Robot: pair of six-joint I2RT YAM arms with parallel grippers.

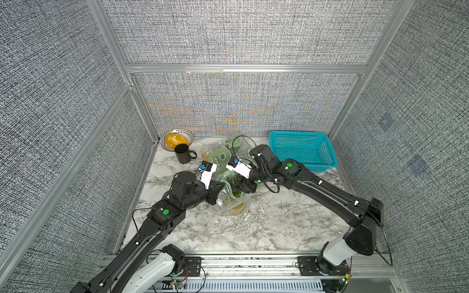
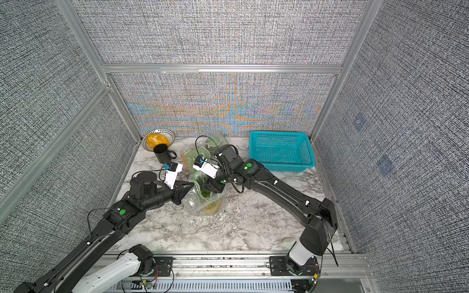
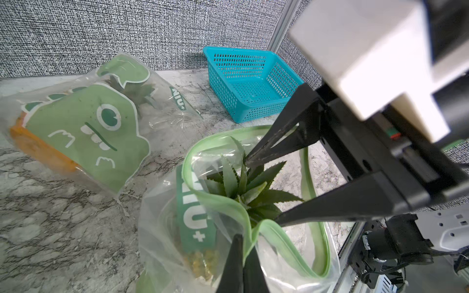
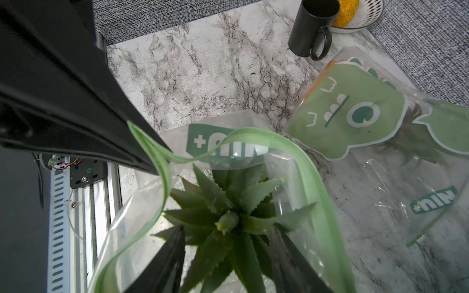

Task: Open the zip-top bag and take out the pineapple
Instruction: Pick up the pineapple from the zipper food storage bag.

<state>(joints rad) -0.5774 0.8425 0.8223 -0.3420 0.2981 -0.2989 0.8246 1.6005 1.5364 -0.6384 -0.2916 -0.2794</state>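
**Item 1. Right gripper** (image 4: 227, 229). Lowered into the bag's mouth, jaws parted, one on each side of the crown (image 3: 238, 182), not clamped on it. Judged to be set for a grasp on the leaves, the only part offered at the opening. Whether the tips touch a leaf cannot be told.

**Item 2. Left gripper** (image 3: 243, 243). Clenched on the green zip rim of the bag (image 3: 157, 223). The rim is pulled up and aside, presumably so that the mouth stands wide and the film is steadied against an upward pull.

**Item 3. Pineapple** (image 4: 208, 195). Task's thing, found inside the open bag near the table's middle, upright, crown at the mouth. Not yet taken out. The yellow body is made out only dimly through film and print. Its base is cut off in both wrist views.

**Item 4. Second bag** (image 3: 83, 126). Laid flat behind the first, apart from it, printed with a green dinosaur. Dark leaves and an orange mass are seen within, but the contents are not surely identified.

**Item 5. Basket** (image 3: 238, 49). Blue, at the far right corner, nothing seen in it. Perhaps meant as the drop place.

**Item 6. Mug** (image 4: 309, 28) and bowl (image 4: 370, 12). At the far left, touching or nearly so. An orange object in the bowl is partly masked by the mug.

**Item 7. Table** (image 3: 50, 203). Marbled. In both top views the fingertips are largely hidden by wrists and film.
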